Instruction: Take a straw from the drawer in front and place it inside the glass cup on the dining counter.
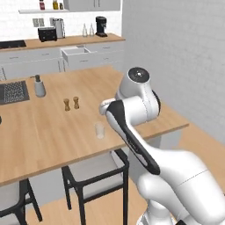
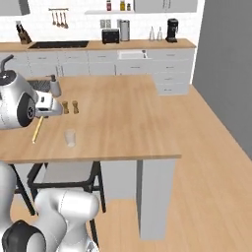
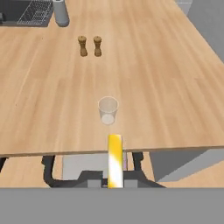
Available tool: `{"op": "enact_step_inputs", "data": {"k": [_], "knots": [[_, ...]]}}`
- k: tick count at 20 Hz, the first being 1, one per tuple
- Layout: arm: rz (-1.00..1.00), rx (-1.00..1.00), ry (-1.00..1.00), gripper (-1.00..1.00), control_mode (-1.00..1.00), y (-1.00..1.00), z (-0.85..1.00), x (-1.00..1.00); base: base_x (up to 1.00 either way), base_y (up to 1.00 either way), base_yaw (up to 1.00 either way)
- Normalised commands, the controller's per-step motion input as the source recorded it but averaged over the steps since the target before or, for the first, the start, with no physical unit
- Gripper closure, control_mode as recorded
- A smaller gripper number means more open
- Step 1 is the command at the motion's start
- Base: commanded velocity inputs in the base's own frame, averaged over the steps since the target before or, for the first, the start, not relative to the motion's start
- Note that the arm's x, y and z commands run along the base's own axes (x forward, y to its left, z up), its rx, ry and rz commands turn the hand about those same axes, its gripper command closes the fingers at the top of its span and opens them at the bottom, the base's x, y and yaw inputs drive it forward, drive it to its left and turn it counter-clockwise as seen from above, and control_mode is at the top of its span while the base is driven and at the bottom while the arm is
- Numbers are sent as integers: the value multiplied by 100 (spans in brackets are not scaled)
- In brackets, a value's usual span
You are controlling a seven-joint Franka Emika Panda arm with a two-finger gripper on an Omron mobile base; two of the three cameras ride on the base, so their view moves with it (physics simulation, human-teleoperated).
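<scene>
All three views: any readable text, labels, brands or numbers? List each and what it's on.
None readable in any view.
Bottles on the wall shelf: coloured patches only, too small to tell.
Toaster, coffee machine, shakers, glass cup, straw: no markings visible.

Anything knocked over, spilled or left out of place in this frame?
Nothing is spilled or toppled. The glass cup stands upright and empty near the dining counter's front edge, and both shakers are upright. One loose end: the drawer on the far wall stands open. The straw is in the gripper, short of the cup.
</scene>
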Motion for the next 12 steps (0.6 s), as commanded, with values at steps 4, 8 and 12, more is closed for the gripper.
{"op": "enact_step_inputs", "data": {"k": [4, 8, 12], "knots": [[0, 0, 0, 100, 100, 0, 0, 0, 89, 9, 14], [0, 0, 0, 100, 100, 0, 0, 0, 87, 20, 10], [10, 12, 1, 100, -100, 2, 13, 12, 17, 4, 3]]}}
